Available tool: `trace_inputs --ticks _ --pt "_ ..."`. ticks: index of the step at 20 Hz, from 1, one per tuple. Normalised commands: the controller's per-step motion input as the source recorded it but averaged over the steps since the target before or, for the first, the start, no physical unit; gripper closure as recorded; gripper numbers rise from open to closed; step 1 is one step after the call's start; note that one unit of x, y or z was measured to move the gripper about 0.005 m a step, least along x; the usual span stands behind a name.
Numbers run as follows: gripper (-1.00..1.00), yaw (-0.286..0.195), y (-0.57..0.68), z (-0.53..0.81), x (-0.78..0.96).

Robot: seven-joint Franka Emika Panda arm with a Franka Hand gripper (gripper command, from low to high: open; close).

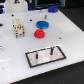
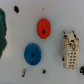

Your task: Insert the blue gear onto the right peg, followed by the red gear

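Observation:
In the exterior view the blue gear [image 1: 42, 23] lies flat on the white table, and the smaller red gear [image 1: 39, 34] lies just in front of it. The grey black-framed plate [image 1: 45, 60] sits nearer the front, with the right peg [image 1: 51, 50] and the left peg [image 1: 36, 56] standing upright on it. Both pegs are bare. The wrist view looks down from high up on the red gear [image 2: 43, 27] and the blue gear [image 2: 31, 53], which lie apart from each other. The gripper's fingers show at the edge of both views.
A beige blocky part [image 1: 18, 27] stands to the exterior view's left of the gears, and it also shows in the wrist view [image 2: 70, 50]. A dark green gripper finger shows at the wrist view's edge. The gripper's teal fingers hang above the table's back.

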Motion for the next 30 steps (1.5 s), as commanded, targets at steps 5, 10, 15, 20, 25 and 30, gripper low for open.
trace_inputs --ticks 5,10,15,20,25,30 --pt "-1.00 0.000 0.40 -0.22 -0.62" --pt "-1.00 0.000 0.38 -0.27 -0.60" --pt "-1.00 0.000 0.32 -0.36 -0.57" --pt "-1.00 0.000 0.22 -0.44 -0.48" --pt "-1.00 0.000 0.16 -0.47 -0.42" --pt "-1.00 0.000 0.13 -0.50 -0.41"
